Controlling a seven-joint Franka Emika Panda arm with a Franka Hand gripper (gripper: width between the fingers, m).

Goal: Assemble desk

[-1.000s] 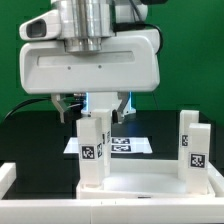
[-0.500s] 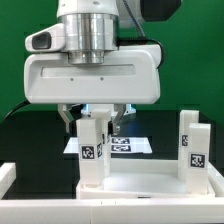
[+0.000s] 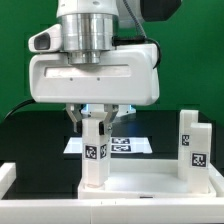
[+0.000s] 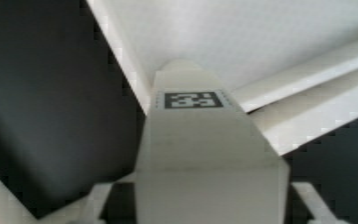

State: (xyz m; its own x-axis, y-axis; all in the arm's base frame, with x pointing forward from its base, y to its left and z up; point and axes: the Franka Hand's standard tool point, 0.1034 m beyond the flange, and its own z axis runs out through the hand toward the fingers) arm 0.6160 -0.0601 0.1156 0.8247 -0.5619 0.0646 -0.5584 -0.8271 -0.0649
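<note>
Fingers of your white two-finger gripper (image 3: 95, 119) are straddling the white tagged block leg (image 3: 94, 150); grip contact unclear; second leg (image 3: 194, 148) standing at three o'clock.

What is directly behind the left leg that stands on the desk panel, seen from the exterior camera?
Beside the left leg hang the gripper fingers, one on each side of its top, and farther back lies the marker board. The leg covers part of that board; whether the fingers touch it cannot be seen.
</note>
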